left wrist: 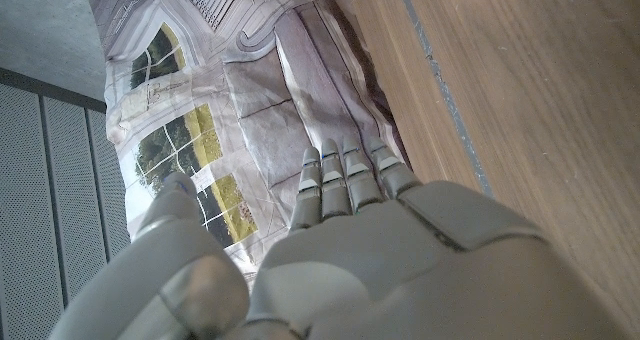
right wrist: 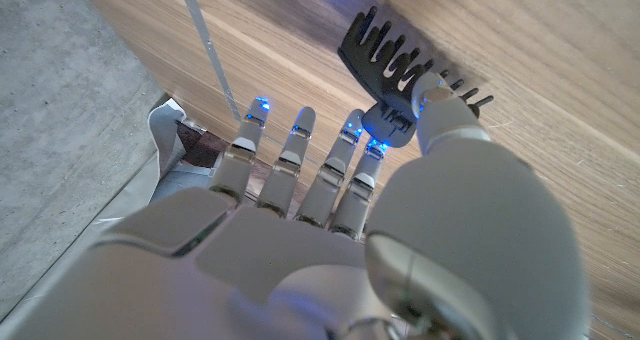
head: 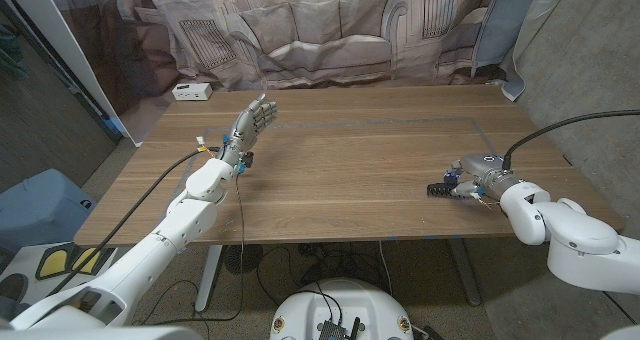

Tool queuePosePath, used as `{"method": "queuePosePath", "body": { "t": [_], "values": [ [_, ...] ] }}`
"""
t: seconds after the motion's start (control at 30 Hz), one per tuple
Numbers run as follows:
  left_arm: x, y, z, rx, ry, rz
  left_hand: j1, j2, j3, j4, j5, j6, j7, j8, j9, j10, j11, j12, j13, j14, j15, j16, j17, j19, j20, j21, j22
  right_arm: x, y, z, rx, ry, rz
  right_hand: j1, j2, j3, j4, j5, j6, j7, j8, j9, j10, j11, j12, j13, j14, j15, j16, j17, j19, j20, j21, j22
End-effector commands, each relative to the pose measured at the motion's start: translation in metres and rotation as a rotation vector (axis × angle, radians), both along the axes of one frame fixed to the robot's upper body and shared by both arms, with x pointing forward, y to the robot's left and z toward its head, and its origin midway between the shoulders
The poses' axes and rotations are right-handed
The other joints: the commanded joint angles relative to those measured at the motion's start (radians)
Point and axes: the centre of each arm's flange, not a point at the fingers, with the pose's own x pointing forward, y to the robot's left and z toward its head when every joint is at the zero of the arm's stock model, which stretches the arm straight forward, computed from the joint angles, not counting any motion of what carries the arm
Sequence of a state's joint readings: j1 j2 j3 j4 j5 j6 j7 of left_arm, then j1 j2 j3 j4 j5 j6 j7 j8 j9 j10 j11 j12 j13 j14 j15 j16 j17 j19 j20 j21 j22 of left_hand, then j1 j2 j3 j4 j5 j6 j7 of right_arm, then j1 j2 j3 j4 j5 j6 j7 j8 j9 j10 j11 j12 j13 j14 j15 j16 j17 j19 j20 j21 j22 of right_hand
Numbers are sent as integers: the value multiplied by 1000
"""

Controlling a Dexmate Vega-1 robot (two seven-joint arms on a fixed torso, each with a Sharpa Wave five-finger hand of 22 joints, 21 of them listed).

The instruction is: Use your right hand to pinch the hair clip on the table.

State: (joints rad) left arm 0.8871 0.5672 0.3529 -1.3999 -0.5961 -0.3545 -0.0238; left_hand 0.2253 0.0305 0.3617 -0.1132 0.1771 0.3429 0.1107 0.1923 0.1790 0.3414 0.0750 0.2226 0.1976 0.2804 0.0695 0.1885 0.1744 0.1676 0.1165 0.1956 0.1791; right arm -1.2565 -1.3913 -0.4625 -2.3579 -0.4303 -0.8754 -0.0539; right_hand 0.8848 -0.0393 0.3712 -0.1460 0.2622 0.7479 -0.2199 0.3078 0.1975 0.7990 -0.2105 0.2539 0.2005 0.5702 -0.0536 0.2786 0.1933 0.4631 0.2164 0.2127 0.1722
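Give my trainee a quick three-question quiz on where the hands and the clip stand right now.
1. True or false: the left hand holds the black hair clip.
2. The hair clip lies near which table side? A) robot's left B) robot's right C) far edge
3. Fill in: on the far left corner sits a small white ____.

Key: 1 false, the clip is at the right hand, whose thumb and fingers reach it in the wrist view. 2 B. 3 box.

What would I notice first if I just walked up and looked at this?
Probably the right hand near the table's right edge, fingers around a black toothed hair clip. Then the left hand, raised over the table's left side, fingers spread, holding nothing. A small white box sits at the far left corner.
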Motion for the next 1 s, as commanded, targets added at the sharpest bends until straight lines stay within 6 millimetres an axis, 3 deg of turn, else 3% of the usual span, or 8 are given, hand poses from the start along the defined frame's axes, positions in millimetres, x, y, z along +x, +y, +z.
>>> {"method": "queuePosePath", "body": {
  "t": [0.03,0.3,0.63,0.83,1.0],
  "values": [
    [1,1,4,-1,-4,4,-4,10,4,-5,-1,11,-1,-2,2,7,4,-3,5,-4,0,-1,4,-1,-3,-2,2,-2,0,8,7,-35,3,3,9,-7,3,-3,28,-1,12,4,23,-4,8,2,18,-31,-3,5,13,0,-7,3],
    [2,3,3,-2,5,5,-4,10,4,-5,-1,12,-1,-1,2,7,3,-3,5,-3,0,0,4,-2,-3,-1,2,1,2,10,5,-33,7,6,15,-15,3,-3,59,-2,9,4,61,-2,5,2,40,-43,-6,7,29,0,-10,3],
    [1,6,1,-6,10,15,-5,11,4,-6,-1,13,-1,-2,2,7,2,-4,5,-3,0,0,4,-3,-2,-1,2,2,2,13,8,-45,13,14,26,-26,4,-4,151,-3,28,6,149,-2,16,5,87,-73,-6,8,51,0,-13,3],
    [2,5,2,2,15,8,-5,11,4,-7,-1,13,-1,-2,2,7,2,-4,5,-3,0,0,4,-5,-1,-1,2,1,2,14,5,-46,21,20,29,-26,3,-3,202,-3,42,9,193,1,18,5,169,-73,2,-1,70,-2,-12,2],
    [2,5,3,-1,12,9,-5,11,5,-7,-1,12,0,-2,2,7,4,-4,5,-3,0,-1,4,-5,-2,-1,2,1,1,16,-12,-41,21,26,39,-23,4,-3,224,-3,46,10,221,5,20,5,201,-75,-4,-3,83,-2,-12,1]
  ]
}}
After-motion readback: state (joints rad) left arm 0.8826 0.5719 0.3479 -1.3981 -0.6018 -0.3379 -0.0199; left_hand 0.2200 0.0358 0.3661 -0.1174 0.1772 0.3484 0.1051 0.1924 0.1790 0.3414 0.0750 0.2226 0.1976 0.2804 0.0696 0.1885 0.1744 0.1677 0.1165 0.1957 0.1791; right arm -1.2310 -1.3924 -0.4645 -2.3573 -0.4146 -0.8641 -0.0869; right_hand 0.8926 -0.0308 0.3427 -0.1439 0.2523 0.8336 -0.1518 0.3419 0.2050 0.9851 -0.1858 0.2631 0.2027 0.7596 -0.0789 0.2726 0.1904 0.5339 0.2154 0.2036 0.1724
